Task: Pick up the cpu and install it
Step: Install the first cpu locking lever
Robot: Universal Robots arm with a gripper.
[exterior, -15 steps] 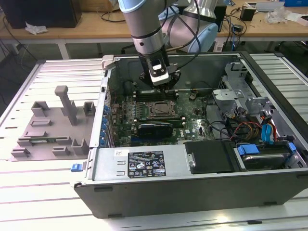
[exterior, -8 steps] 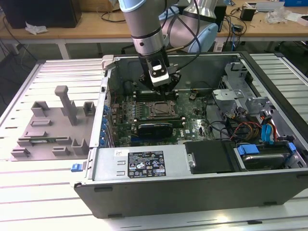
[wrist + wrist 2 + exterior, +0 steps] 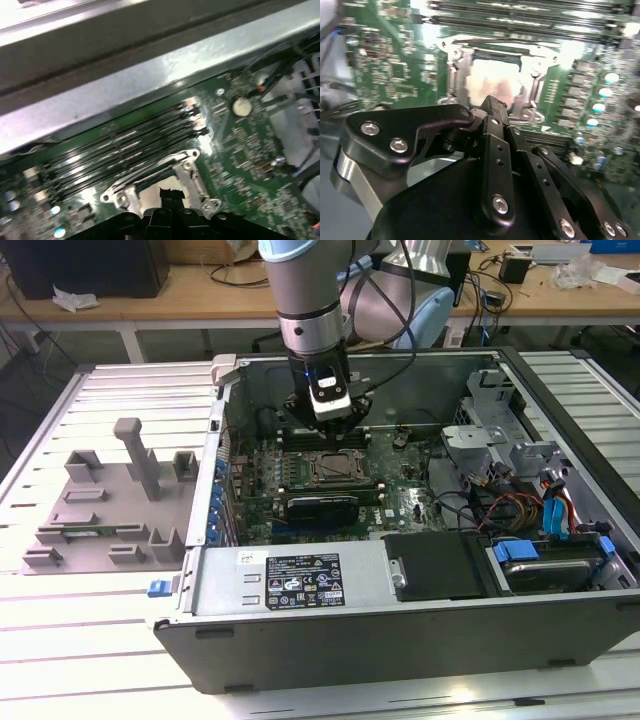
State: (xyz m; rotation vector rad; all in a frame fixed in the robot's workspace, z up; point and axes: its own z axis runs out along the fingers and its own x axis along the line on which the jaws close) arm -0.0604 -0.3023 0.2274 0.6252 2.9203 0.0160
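My gripper (image 3: 332, 422) hangs inside the open computer case, just above the motherboard's processor socket (image 3: 335, 469). In both wrist views its black fingers (image 3: 492, 130) come together at the tips, with nothing visible between them. In the second wrist view, a shiny pale square surface, the cpu (image 3: 490, 82), lies flat inside the socket's metal frame (image 3: 454, 75), just beyond the fingertips. The first wrist view shows the gripper (image 3: 170, 194) over the near edge of the same metal frame (image 3: 150, 176).
Memory slots (image 3: 125, 145) run behind the socket, near the case's back wall (image 3: 350, 365). A long black card (image 3: 322, 508) sits in front of the socket. Drive cage and cables (image 3: 540, 500) fill the exterior view's right. Grey fixture blocks (image 3: 110, 500) stand left of the case.
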